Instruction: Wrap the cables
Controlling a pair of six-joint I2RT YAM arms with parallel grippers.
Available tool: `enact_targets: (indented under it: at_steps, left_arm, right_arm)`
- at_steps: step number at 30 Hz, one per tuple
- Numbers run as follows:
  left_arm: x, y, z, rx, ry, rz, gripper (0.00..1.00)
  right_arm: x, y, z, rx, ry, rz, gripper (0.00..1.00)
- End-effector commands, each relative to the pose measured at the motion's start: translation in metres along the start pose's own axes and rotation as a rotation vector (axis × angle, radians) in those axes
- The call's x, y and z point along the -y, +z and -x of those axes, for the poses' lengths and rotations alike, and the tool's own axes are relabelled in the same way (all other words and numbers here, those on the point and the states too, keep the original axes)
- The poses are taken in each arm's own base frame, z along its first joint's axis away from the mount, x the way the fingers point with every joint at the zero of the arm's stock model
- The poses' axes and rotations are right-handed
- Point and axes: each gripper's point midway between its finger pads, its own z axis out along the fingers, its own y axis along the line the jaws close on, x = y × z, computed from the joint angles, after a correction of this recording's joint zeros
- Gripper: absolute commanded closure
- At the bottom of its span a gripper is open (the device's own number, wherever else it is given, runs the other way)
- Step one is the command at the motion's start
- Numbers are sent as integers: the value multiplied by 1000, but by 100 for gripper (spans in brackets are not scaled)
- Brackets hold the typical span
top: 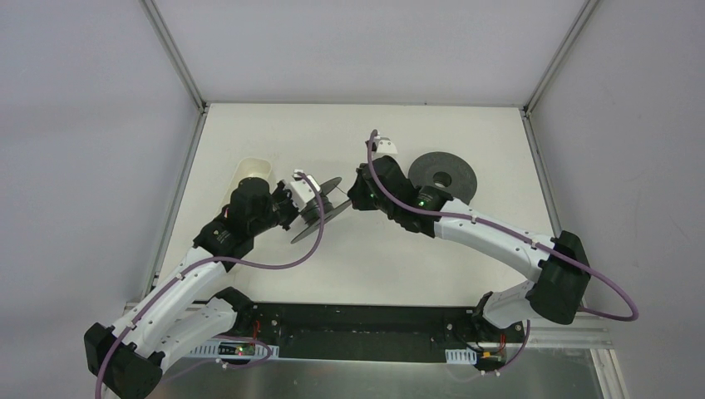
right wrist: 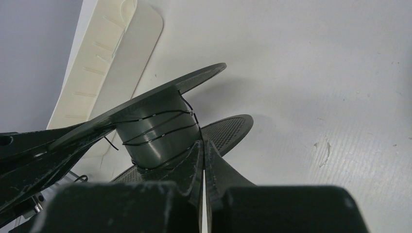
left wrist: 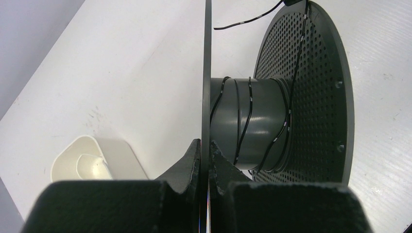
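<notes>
1 thin dark greenish-black cable (left wrist: pixel 249 97) is in view, near the middle of the top frame; it is wound around the dark grey plastic hub (left wrist: pixel 262 121) of a dark grey 2-flanged spool (top: pixel 320 209); at least 3 turns cross the hub in the left wrist view, loosely spaced and slanted; from the hub a strand climbs along the perforated flange (left wrist: pixel 311 97) to the upper edge of that frame, and a loose end trails off to the left there; in the right wrist view the strand leaves the hub and runs down to the fingertips at lower centre.

The left gripper (left wrist: pixel 206 155) is clamped on the rim of the spool's other, thin flange (left wrist: pixel 207 73), seen edge-on, 1 finger on each face; the right gripper (right wrist: pixel 203 153) has its jaws pressed together just beside the hub, and the cable appears pinched between them.

A 2nd dark spool (top: pixel 442 174) lies flat to the right of centre in the top view, apart from both grippers; 1 cream plastic container (top: pixel 249 174) sits left of the held spool; all rest over a white table (top: pixel 374 266); 2 purple hoses run along the 2 arms, 1 on each.
</notes>
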Motion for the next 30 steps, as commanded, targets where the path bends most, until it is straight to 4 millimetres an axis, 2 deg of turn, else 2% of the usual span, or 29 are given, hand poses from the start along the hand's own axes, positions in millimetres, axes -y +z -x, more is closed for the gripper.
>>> enact_targets:
  at_steps: [1, 9, 18, 21, 24, 30]
  left_arm:
    - [-12, -3, 33, 132, 53, 35, 100]
    - [-1, -8, 41, 186, 45, -15, 100]
    - [7, -10, 44, 224, 13, -44, 100]
    - [4, -9, 42, 216, 11, -27, 100]
    - [2, -8, 39, 200, 9, -16, 100]
    - [2, -6, 39, 190, 8, -22, 100]
  right_arm:
    - [4, -6, 1, -25, -4, 4, 100]
    - [-2, 13, 4, 12, 25, 14, 100]
    - [-1, 20, 10, 97, 90, 27, 100]
    - [2, 18, 11, 102, 94, 21, 100]
    - [4, 12, 11, 101, 99, 27, 92]
    - [10, -3, 13, 119, 97, 38, 85]
